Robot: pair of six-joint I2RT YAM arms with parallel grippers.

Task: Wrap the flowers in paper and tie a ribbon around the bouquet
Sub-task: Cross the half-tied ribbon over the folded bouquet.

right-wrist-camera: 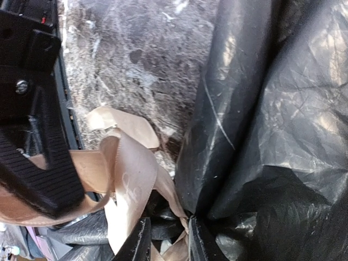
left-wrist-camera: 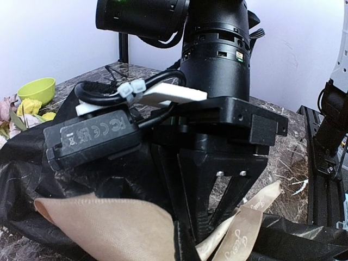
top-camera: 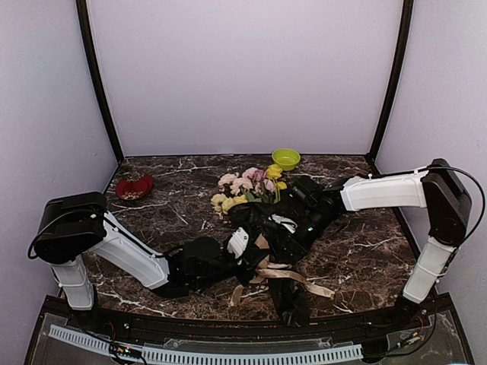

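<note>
**Two grippers meeting at a bouquet's ribbon**

The bouquet is lying mid-worktop, blooms pointing to the far edge and narrow end reaching toward the near edge. The ribbon is trailing across its lower part. The left gripper is sitting with jaws together there. A ribbon loop is curling round one pad of the left gripper; whether its jaws are clamping it, I cannot tell.

Dark marbled table, black-wrapped bouquet lying centre, tan ribbon, green bowl, red dish
</note>
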